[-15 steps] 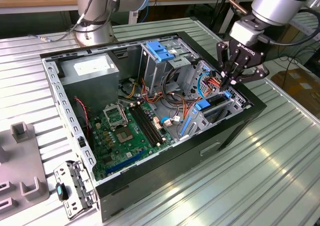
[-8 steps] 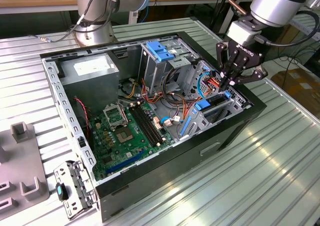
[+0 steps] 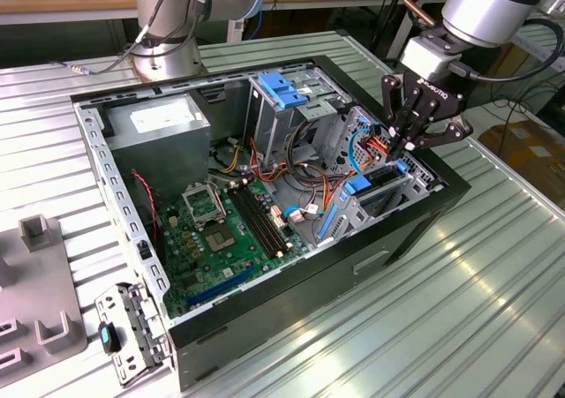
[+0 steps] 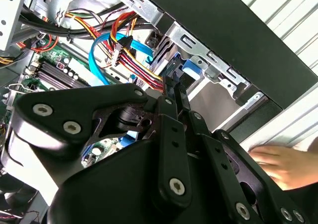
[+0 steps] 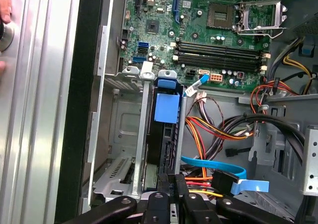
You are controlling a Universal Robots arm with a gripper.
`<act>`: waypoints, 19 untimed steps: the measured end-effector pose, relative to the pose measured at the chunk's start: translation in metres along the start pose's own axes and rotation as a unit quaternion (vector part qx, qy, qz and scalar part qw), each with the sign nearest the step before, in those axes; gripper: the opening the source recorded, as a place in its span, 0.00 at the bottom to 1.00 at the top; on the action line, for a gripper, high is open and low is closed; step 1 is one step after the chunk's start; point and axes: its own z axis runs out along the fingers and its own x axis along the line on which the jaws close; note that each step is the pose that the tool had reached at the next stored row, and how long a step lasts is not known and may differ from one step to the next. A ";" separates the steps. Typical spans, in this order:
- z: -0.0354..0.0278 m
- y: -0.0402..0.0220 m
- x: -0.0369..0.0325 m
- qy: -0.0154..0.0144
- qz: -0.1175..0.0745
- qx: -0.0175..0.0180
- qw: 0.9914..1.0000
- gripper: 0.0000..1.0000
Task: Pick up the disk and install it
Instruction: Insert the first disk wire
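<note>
The disk (image 5: 166, 129) stands on edge in a metal bay at the side of the open computer case (image 3: 406, 239). Its blue rail (image 5: 166, 107) faces up in the first wrist view, and the disk (image 3: 378, 179) lies deep in the bay on the exterior view's right. My gripper (image 3: 404, 148) hangs over the bay's outer end. Its fingertips (image 5: 175, 182) are drawn together at the near end of the disk, with only a small gap between them. In the second wrist view the fingers (image 4: 174, 92) reach to a blue rail piece (image 4: 188, 67) by the case wall.
Red, yellow and blue cables (image 5: 218, 172) crowd beside the bay. A motherboard (image 3: 221, 239), a grey power supply box (image 3: 163, 120) and a cage with a blue top (image 3: 282, 89) fill the case. A person's hand (image 4: 278, 164) rests on the ribbed table beside the case wall.
</note>
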 end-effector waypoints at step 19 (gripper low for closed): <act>0.0112 0.0098 0.0016 0.000 0.062 0.013 0.998 0.16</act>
